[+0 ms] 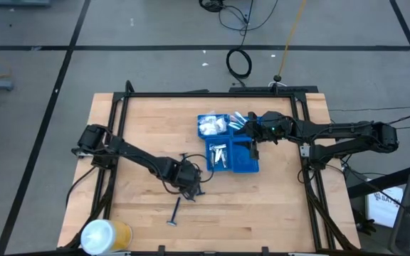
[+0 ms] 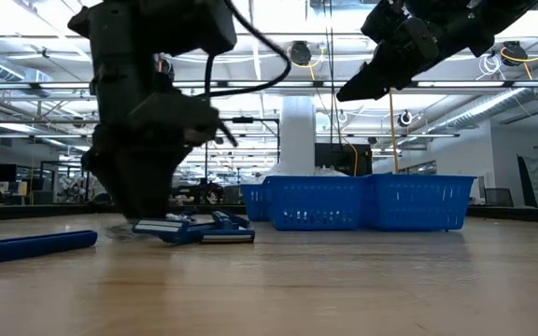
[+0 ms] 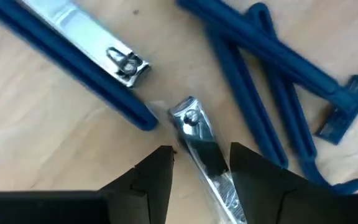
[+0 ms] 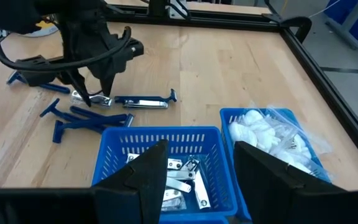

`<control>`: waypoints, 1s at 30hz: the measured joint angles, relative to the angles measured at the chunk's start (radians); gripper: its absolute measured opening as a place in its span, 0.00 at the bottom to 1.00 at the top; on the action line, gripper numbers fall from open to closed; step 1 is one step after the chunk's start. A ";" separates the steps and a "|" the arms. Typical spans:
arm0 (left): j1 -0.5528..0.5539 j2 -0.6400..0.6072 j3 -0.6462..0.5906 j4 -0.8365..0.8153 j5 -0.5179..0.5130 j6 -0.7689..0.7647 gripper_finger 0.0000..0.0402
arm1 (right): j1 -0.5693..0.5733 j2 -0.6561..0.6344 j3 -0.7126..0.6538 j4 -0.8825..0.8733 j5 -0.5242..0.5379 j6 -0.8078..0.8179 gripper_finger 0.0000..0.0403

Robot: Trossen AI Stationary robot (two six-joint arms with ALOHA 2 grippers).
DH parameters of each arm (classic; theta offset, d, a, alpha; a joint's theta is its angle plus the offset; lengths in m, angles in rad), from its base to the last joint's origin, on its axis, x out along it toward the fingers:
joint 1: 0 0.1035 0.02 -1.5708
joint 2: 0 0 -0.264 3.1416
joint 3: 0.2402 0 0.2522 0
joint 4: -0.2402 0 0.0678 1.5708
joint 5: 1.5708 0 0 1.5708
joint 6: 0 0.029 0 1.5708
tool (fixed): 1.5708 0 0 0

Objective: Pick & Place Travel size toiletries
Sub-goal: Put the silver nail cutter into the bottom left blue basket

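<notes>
Straddling a shiny metal nail clipper [image 3: 199,140], the left gripper [image 3: 201,174] is seen unclenched only at the wrist, blue plastic razors [image 3: 278,81] alongside.

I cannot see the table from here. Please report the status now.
Left gripper low on the table, fingers astride a silver nail clipper, not clamped. Right gripper open, waiting above the blue tray. Blue razors lie close beside the clipper.

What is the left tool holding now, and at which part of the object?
The left tool has a silver nail clipper between its fingers, around the middle of its body, on the table. The fingers do not press it yet.
</notes>
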 joint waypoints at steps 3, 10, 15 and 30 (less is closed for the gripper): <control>0.001 0.000 0.000 -0.091 -0.006 -0.007 0.40 | 0.000 0.000 0.000 0.000 0.000 0.000 0.42; 0.006 0.001 0.000 -0.201 0.001 -0.090 0.40 | 0.000 0.000 0.000 0.000 0.000 0.000 0.42; 0.007 0.001 -0.001 -0.202 0.004 -0.064 0.38 | 0.000 0.000 0.000 0.000 0.000 0.000 0.42; 0.012 -0.034 0.013 -0.226 0.048 -0.017 0.10 | 0.000 0.000 0.000 0.002 0.000 0.008 0.42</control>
